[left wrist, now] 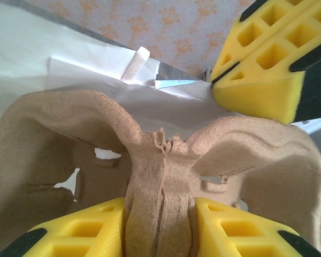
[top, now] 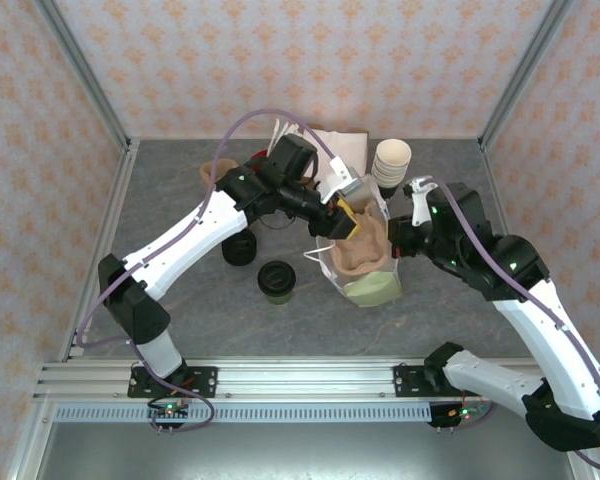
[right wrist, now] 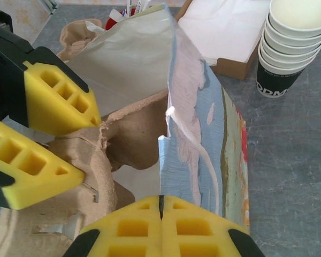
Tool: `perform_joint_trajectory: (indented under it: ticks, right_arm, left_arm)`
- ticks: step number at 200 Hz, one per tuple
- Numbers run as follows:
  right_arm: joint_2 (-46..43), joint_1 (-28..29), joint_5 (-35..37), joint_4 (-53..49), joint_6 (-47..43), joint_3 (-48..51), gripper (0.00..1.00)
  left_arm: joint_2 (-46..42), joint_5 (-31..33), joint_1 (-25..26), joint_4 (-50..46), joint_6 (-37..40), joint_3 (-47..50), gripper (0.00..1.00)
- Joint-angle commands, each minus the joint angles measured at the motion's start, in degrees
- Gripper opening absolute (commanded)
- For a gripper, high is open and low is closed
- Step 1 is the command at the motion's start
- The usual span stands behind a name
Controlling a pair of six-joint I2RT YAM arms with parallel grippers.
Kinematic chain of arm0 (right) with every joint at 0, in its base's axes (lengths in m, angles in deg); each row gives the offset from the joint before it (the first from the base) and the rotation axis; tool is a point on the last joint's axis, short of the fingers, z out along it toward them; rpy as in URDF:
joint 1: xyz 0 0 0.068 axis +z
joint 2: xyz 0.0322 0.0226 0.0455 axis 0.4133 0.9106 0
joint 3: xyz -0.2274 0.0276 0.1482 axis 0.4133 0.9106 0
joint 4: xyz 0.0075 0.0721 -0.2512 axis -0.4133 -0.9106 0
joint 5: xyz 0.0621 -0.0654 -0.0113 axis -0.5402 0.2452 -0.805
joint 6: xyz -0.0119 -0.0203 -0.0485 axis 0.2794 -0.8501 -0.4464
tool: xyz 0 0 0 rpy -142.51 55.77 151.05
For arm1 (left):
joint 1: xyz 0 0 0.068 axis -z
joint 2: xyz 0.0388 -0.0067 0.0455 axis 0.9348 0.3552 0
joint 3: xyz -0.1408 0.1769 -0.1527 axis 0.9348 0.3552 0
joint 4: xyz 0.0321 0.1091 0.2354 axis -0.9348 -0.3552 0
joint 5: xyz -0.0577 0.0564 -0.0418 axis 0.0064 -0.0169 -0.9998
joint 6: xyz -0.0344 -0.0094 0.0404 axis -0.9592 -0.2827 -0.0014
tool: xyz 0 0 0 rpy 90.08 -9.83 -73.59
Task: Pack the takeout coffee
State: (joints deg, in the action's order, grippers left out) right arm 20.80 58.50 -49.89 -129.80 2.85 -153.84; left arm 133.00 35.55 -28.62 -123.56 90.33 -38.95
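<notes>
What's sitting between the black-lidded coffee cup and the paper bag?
Nothing: in the top view, only a narrow strip of bare grey table separates the takeout coffee from the paper bag.

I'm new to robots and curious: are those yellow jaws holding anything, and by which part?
Left jaws clamp the carrier by its middle ridge; right jaws pinch the bag at its edge.

A small round takeout coffee [top: 277,281] stands upright on the grey bench [top: 310,325], seen from above. Its black plastic lid is on, with greenish sides just showing beneath. It sits just left of the paper bag [top: 375,288], not touching it.
</notes>
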Motion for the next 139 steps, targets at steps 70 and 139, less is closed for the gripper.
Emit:
perform_joint_trajectory:
  ticks: [70,139]
  right_arm:
    - [-1.7,0.4,-4.0,3.9,4.5,3.8,0.0]
    - [-3.6,0.1,-4.2,4.4,5.2,6.1,0.0]
  left_arm:
    - [-3.2,10.6,3.5,6.8,7.4,7.0,0.35]
    - [-6.1,12.9,3.8,9.2,8.5,10.4,0.35]
